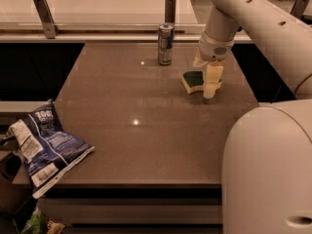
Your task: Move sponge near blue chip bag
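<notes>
The sponge (193, 81), dark green on top with a pale yellow body, lies on the brown table (136, 145) at the far right. My gripper (211, 84) is down at the sponge's right end, touching or very close to it, and hides that end. The blue chip bag (43, 147), dark blue foil with white panels, lies at the table's front left corner and hangs over the edge, far from the sponge.
A silver drink can (165, 44) stands upright at the back of the table, left of the sponge. A glass rail with metal posts (169, 9) runs behind the table. My white arm and base (268, 165) fill the right side.
</notes>
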`<state>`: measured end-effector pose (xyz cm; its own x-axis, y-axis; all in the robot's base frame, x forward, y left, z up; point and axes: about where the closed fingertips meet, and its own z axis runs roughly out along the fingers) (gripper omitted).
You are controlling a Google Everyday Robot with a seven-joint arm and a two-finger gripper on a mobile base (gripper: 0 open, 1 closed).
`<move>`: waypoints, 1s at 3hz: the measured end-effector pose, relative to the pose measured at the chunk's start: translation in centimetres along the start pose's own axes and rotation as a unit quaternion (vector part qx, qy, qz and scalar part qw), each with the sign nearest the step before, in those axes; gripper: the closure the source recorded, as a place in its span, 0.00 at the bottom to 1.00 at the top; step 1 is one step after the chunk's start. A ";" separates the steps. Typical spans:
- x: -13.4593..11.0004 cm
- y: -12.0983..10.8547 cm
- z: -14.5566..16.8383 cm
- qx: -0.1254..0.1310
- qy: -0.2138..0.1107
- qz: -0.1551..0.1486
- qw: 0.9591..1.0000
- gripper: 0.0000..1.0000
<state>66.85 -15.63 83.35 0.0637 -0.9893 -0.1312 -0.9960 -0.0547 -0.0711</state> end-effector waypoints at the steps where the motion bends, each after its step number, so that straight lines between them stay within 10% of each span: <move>1: -0.1 -0.5 0.3 0.006 -0.002 0.000 1.000 0.42; 3: -0.4 -1.2 1.0 0.015 -0.005 -0.001 1.000 0.89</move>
<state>68.05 -15.06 82.54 0.0662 -0.9879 -0.1405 -0.9936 -0.0524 -0.1001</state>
